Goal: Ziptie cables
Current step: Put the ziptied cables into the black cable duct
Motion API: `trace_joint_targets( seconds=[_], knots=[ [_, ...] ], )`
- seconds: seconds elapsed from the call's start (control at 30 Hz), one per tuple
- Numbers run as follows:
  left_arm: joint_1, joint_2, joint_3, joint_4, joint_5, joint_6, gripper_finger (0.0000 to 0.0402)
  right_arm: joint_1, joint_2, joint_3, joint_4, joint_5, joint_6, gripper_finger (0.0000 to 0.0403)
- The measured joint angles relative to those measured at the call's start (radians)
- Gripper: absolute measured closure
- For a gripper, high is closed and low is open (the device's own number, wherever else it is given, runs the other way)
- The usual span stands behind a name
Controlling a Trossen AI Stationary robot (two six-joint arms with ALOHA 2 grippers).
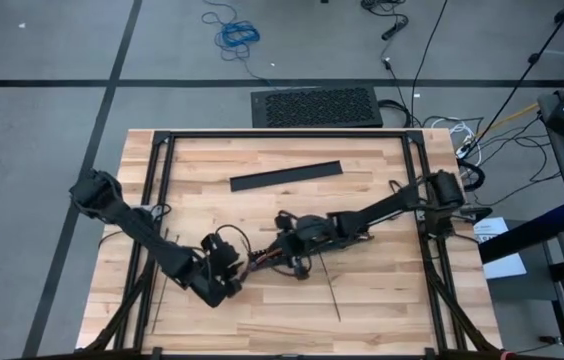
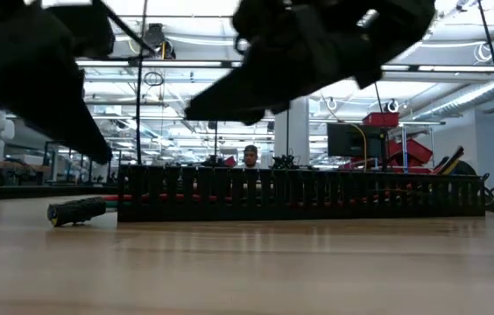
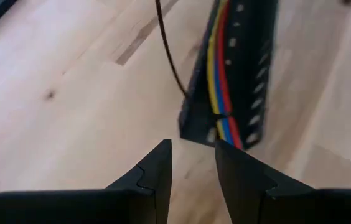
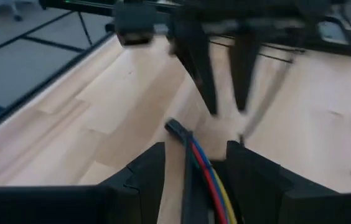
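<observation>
A long black strip lies toward twelve o'clock on the wooden table (image 1: 362, 300). Beyond the table, a black mat (image 1: 316, 106) sits on the grey floor, with a blue coil (image 1: 236, 36) at eleven o'clock.

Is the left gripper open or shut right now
Open. The left wrist view shows bare table between its fingers, and the left gripper holds nothing; the cables lie just ahead.

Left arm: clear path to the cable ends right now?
Probably yes. The left tool stands open, facing the near end of the cables, nothing between; the right tool is part open, gripping nothing.
</observation>
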Motion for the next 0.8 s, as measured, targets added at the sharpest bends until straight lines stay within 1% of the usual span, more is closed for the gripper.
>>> trace_joint_targets(
  seconds=[0.07, 0.13, 0.17, 0.2, 0.3, 0.43, 0.57, 0.67, 0.8],
  knots=[
    [0.008, 0.019, -0.018, 0.017, -0.026, -0.003, 0.0282, -0.006, 0.035, 0.054, -0.033, -0.013, -0.021, 0.0243],
    [0.008, 0.042, -0.055, 0.068, -0.129, -0.046, 0.0282, -0.013, 0.063, 0.102, -0.053, -0.012, -0.040, 0.0243],
    [0.006, 0.047, -0.082, 0.109, -0.163, -0.065, 0.0282, -0.019, 0.075, 0.123, -0.059, -0.012, -0.046, 0.0243],
    [0.005, 0.048, -0.113, 0.155, -0.174, -0.070, 0.0282, -0.024, 0.086, 0.140, -0.068, -0.012, -0.050, 0.0243],
    [0.001, 0.047, -0.190, 0.322, -0.181, -0.067, 0.0282, -0.042, 0.125, 0.185, -0.097, -0.036, -0.058, 0.0243],
    [0.002, 0.045, -0.241, 0.453, -0.184, -0.015, 0.0282, -0.070, 0.175, 0.225, -0.101, -0.078, -0.058, 0.0243],
    [0.003, 0.045, -0.241, 0.479, -0.185, 0.039, 0.0282, -0.088, 0.203, 0.255, -0.097, -0.089, -0.051, 0.0243],
    [0.009, 0.045, -0.241, 0.481, -0.185, 0.045, 0.0282, -0.096, 0.221, 0.278, -0.095, -0.094, -0.051, 0.0243],
    [0.013, 0.045, -0.241, 0.479, -0.185, 0.060, 0.0281, -0.098, 0.230, 0.291, -0.101, -0.151, -0.056, 0.0254]
  ],
)
